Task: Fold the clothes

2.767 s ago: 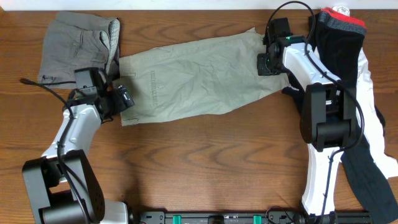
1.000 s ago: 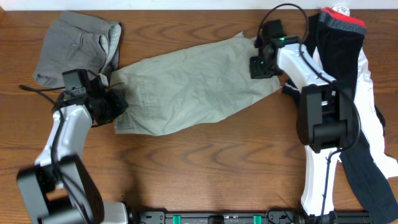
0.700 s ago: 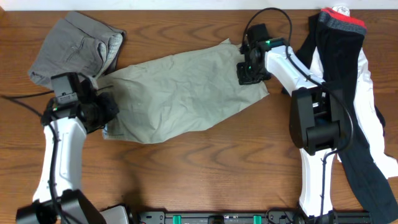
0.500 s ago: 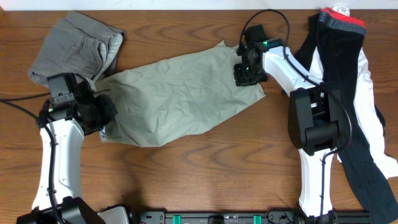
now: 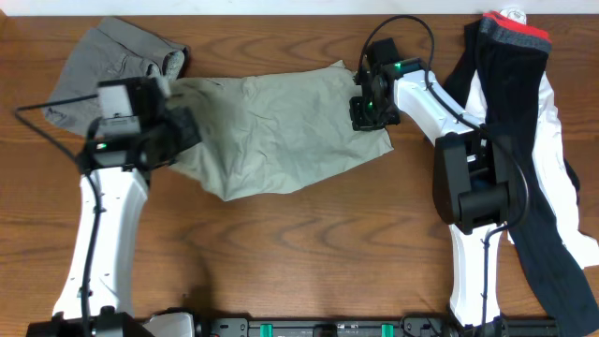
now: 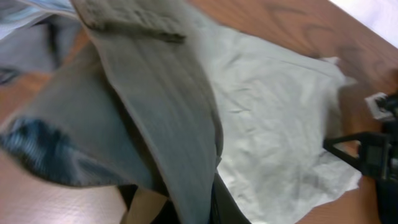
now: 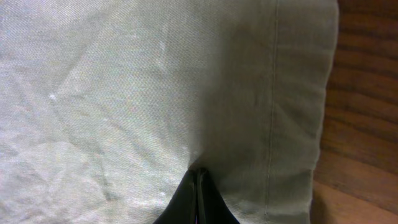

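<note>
A pale green garment (image 5: 281, 122) lies stretched across the middle of the table. My left gripper (image 5: 178, 133) is shut on its left end and holds that end lifted off the wood. In the left wrist view the raised cloth (image 6: 161, 118) drapes over my gripper (image 6: 186, 208) and hides the fingers, while the rest of the garment (image 6: 280, 124) spreads flat beyond. My right gripper (image 5: 365, 114) is shut on the garment's right end; in the right wrist view its closed fingertips (image 7: 198, 186) pinch the fabric (image 7: 124, 93) just inside the stitched hem.
A folded grey garment (image 5: 103, 56) lies at the back left, close to the lifted end. A pile of black, white and red clothes (image 5: 519, 112) runs down the right side. Bare wooden table (image 5: 309, 253) fills the front.
My left gripper has risen and moved back and to the right, lifting the garment's left end off the table. My right gripper has dragged its end leftward, then held almost still.
</note>
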Motion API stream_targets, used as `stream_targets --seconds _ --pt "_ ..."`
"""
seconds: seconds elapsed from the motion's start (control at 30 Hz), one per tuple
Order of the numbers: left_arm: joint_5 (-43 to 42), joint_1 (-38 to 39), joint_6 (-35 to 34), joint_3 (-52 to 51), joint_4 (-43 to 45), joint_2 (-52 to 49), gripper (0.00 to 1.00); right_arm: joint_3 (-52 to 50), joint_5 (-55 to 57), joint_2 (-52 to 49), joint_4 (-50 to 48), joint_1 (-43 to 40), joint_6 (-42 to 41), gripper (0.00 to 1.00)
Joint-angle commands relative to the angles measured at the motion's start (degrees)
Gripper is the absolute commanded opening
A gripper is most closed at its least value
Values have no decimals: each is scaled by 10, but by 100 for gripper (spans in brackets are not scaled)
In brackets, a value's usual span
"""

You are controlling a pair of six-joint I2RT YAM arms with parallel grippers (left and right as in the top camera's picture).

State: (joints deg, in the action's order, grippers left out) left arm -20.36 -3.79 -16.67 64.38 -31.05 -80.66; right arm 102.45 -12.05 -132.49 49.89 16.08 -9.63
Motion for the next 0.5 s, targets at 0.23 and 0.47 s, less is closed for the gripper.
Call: stream_targets --seconds 0.23,0.47 --pt "1 128 -69 14 157 -78 6 -21 -4 -17 7 12 -6 1" --pt "1 212 -70 14 246 -118 6 -22 -4 -17 7 12 -6 1"
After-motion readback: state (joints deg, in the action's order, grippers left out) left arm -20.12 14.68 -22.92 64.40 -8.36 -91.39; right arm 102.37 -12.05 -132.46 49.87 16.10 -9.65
